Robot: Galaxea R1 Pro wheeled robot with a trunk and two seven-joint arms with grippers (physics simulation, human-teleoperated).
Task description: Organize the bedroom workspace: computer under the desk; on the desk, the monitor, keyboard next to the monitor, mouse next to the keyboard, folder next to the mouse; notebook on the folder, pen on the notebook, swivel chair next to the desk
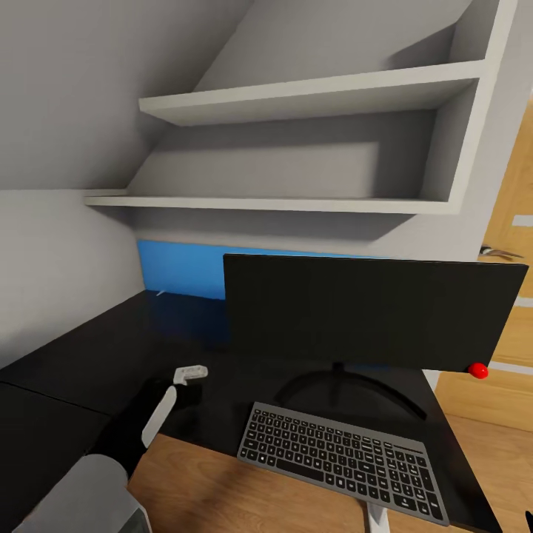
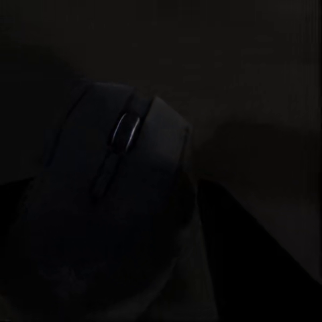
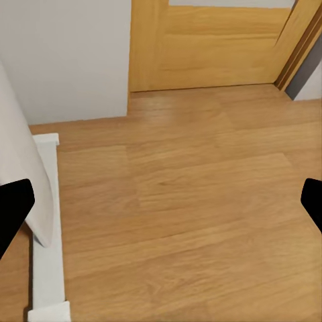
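Reaching over the near left part of the glossy black table (image 1: 89, 355), the left arm ends in the left pincer (image 1: 185, 385), low at the tabletop left of the keyboard (image 1: 344, 463). Left wrist view is very dark: the mouse (image 2: 117, 181) sits right in front of the camera, scroll wheel visible; can't tell whether the fingers clamp it or how wide they are. Keyboard lies at the near table edge, just in front of the monitor (image 1: 370, 311) on its arched stand. Blue back panel (image 1: 181, 268) behind, white wall shelves (image 1: 296, 203) above. Right pincer (image 3: 161, 208) is spread wide, empty, over the wood floor (image 3: 201, 201) near the oak door (image 3: 215, 43).
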